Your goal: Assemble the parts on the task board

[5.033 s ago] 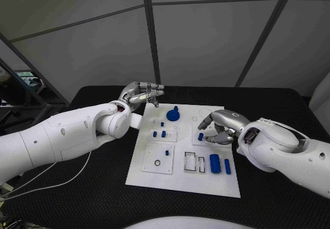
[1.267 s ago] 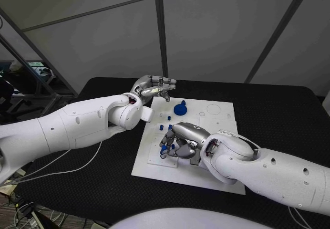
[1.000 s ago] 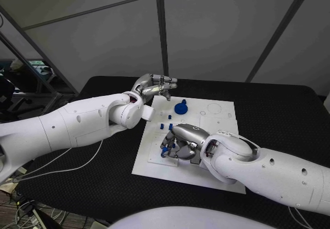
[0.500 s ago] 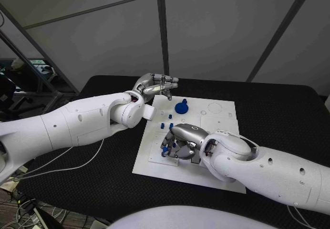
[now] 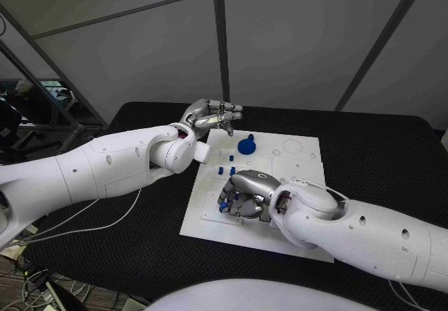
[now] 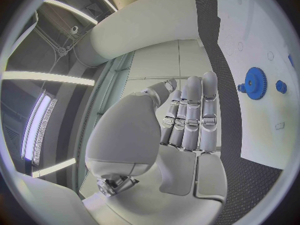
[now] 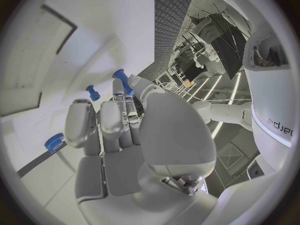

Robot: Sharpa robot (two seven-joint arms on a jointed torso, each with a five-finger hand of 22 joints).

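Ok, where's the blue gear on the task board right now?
In the head view the blue gear sits near the task board's far edge, just beside the left hand.

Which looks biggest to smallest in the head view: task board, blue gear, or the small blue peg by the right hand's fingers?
1. task board
2. blue gear
3. small blue peg at the right hand; partly hidden by fingers, so its full size is unsure.
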